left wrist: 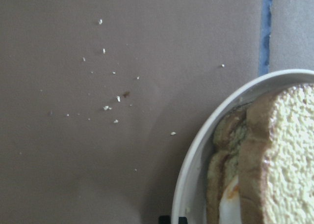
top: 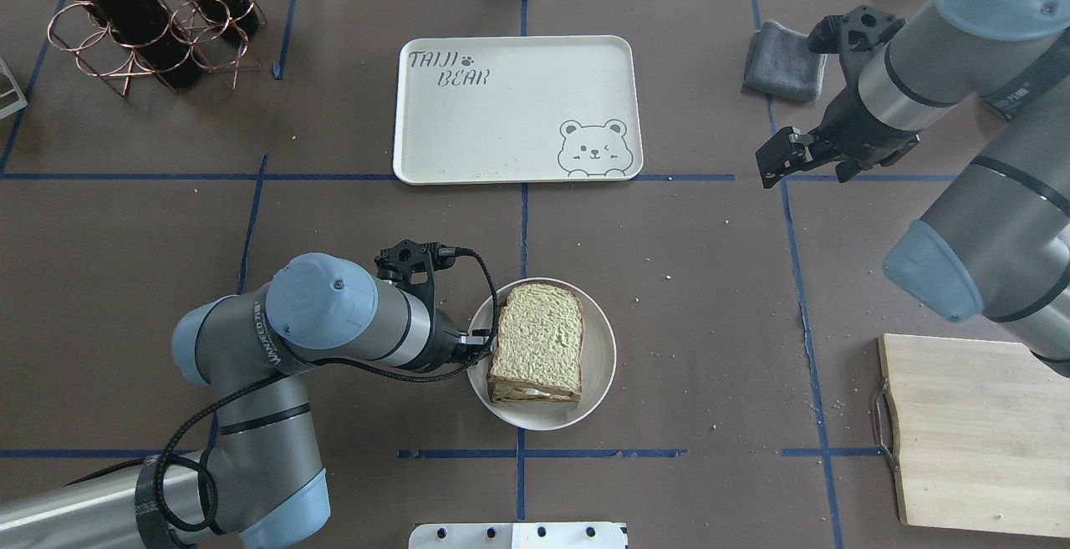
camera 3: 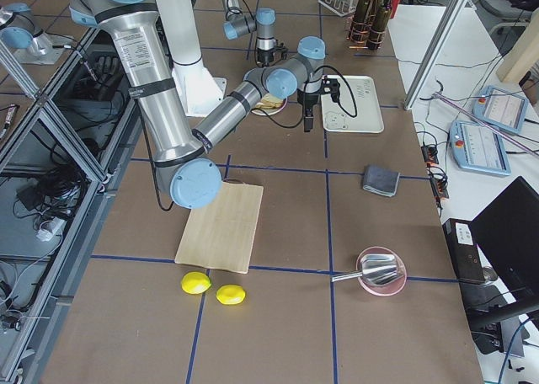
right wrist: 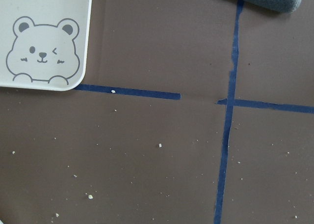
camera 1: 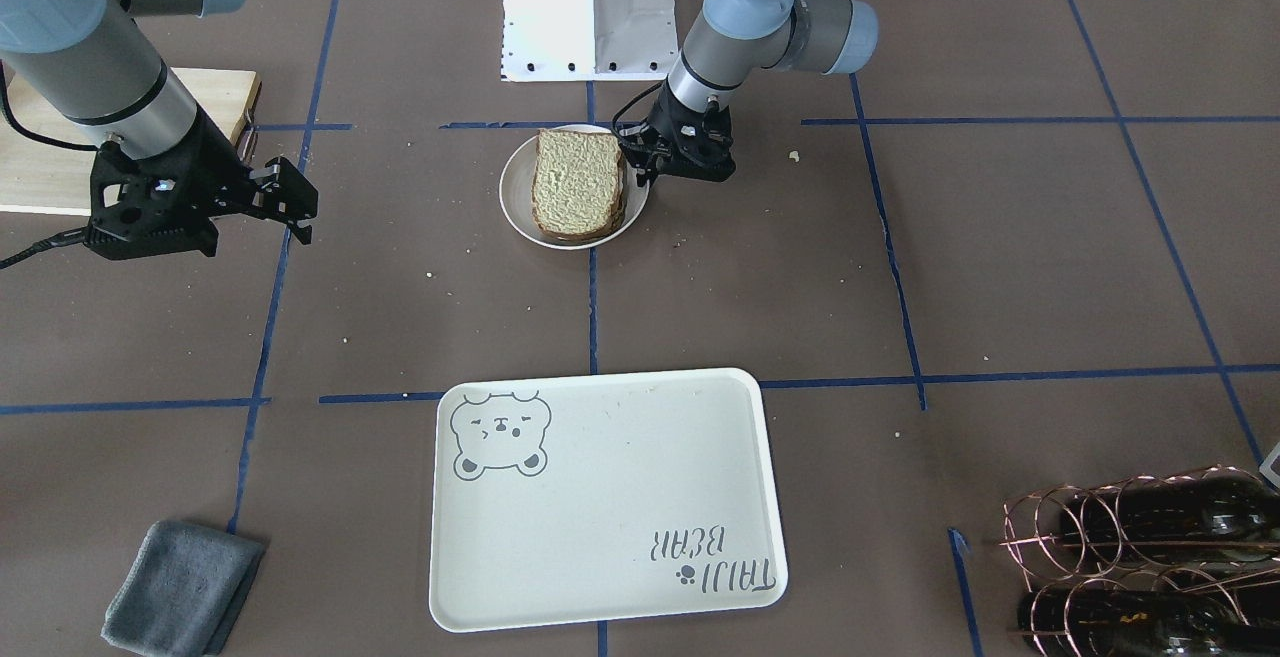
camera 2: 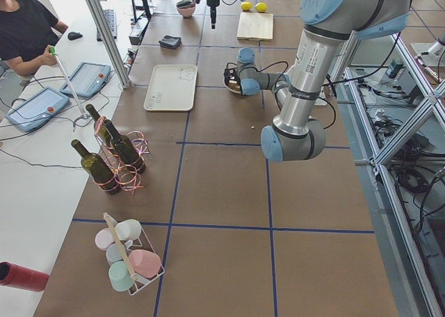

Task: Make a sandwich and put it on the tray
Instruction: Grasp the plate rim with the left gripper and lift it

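The sandwich [camera 1: 578, 184] lies on a small round white plate [camera 1: 515, 212] in the middle of the table. It is two brown-crusted bread slices, with white egg showing at the edge in the left wrist view [left wrist: 284, 150]. My left gripper [top: 483, 340] is low at the plate's [top: 598, 382] left rim, its fingertips [left wrist: 164, 219] close together astride the rim [left wrist: 196, 155], shut on it. The cream bear tray [top: 501, 114] lies beyond the plate, with nothing on it. My right gripper [top: 773, 160] hangs open and empty above the table, right of the tray.
A pale wooden cutting board [top: 970, 432] lies at the near right. A folded grey cloth [top: 782, 60] sits right of the tray. A copper rack with wine bottles [top: 142, 22] stands at the far left. Crumbs dot the brown table cover.
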